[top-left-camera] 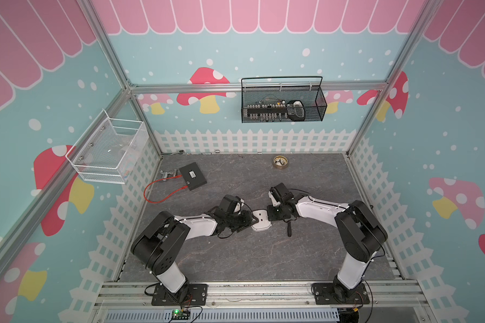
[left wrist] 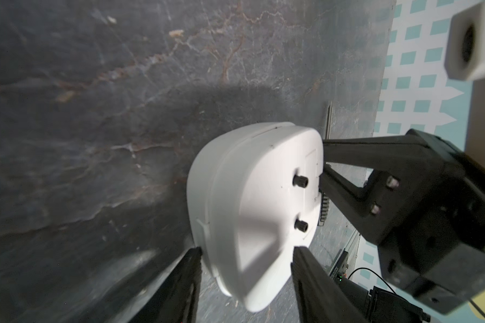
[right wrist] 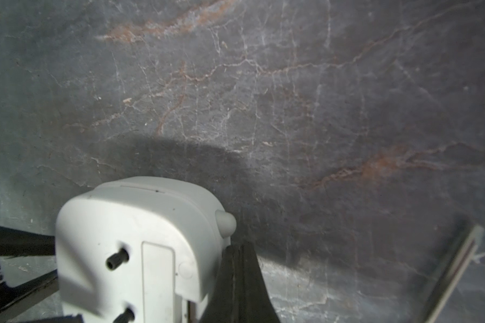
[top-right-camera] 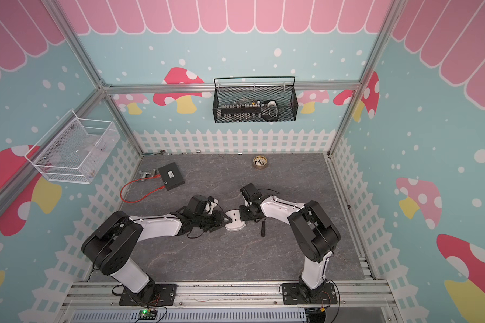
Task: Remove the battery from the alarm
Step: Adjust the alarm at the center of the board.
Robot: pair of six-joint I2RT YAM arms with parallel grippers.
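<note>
Grey marbled tabletop [top-left-camera: 235,251] with bare room all round, white rounded-square plastic alarm [top-left-camera: 261,221] mid-table, back showing, left gripper [left wrist: 245,250] half-open, clamping its edge, right gripper [right wrist: 238,251] closed on nothing, tips beside rectangular compartment lid [right wrist: 157,274] clearest from right wrist, slim black-handled screwdriver [top-left-camera: 289,228] just beside.

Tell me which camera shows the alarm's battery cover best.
The right wrist view: the battery cover sits close, edges clear, on the alarm's back. The left wrist view gives only its faint outline. In both top views the alarm is small and no cover can be made out.
</note>
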